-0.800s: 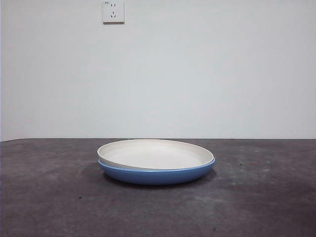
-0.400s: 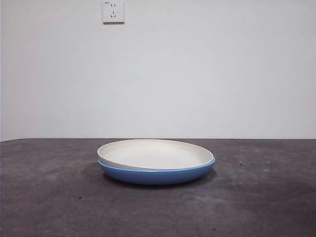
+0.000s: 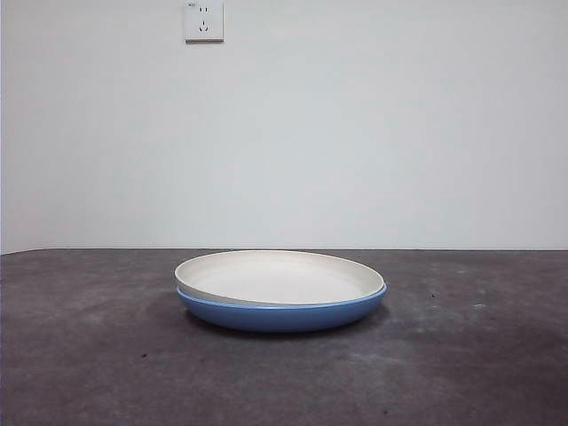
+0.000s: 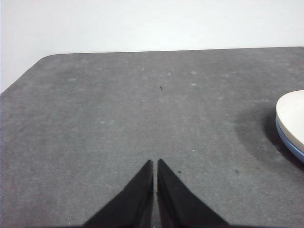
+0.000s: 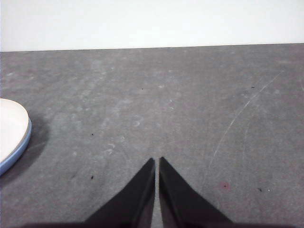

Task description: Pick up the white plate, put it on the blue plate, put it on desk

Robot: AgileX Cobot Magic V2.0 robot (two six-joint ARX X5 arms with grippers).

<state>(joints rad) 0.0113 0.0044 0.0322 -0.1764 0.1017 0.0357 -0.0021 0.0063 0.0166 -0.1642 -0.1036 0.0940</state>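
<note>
1. White plate [image 3: 280, 277] sits nested in blue plate [image 3: 282, 313], mid table [image 3: 89, 355], tipped a bit, higher on one side.
2. Left claw [image 4: 155, 163] pressed together, empty, well apart from plates.
3. Right claw [image 5: 156, 160] pressed together too, empty, over bare table.

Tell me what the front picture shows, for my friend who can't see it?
A white plate sits nested in a blue plate in the middle of a dark grey desk. Behind them is a plain white wall with a power socket near the top. No robot arm shows in this picture.
</note>
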